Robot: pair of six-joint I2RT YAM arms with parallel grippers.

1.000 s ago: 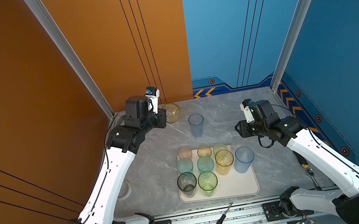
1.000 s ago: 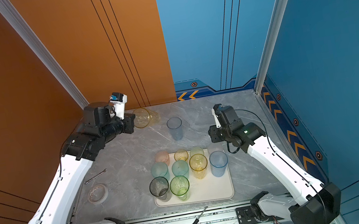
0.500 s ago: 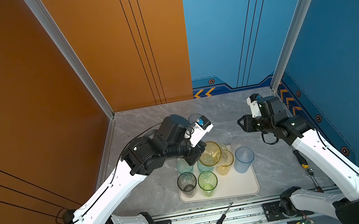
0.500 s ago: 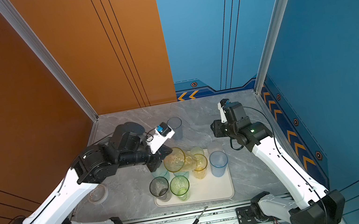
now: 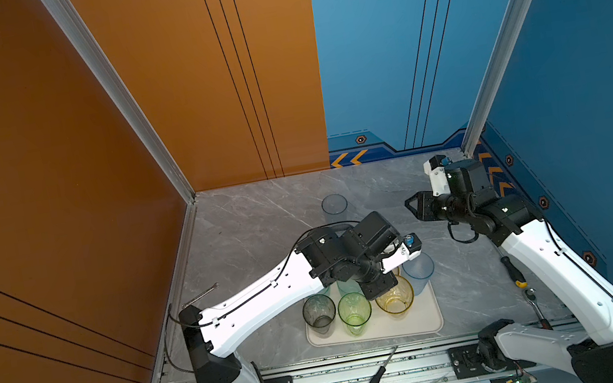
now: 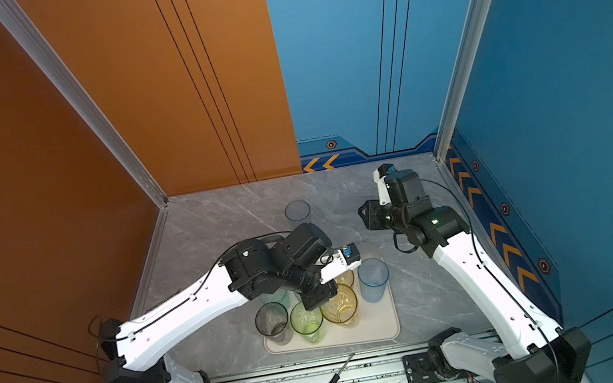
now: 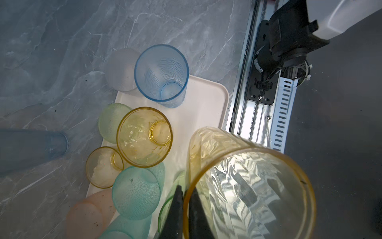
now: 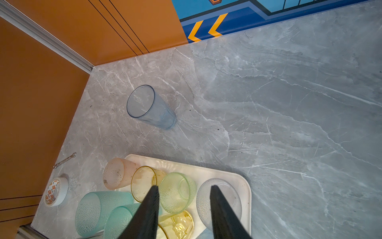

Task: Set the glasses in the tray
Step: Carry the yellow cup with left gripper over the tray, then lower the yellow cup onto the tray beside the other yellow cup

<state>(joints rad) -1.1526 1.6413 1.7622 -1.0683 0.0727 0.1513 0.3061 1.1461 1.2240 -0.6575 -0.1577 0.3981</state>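
Yellow glass (image 7: 258, 186) in left pincer (image 7: 185, 189) over tray (image 7: 206, 99)

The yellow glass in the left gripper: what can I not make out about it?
- Near side of its rim: left wrist view, cut off by the picture's edge.
- Part of its rim: both top views, covered by the left gripper.

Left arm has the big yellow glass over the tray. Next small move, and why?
Probably lower it straight down, then open. The left gripper pinches the yellow glass by its rim over bare tray beside the green glass. It still hangs clear of the tray.
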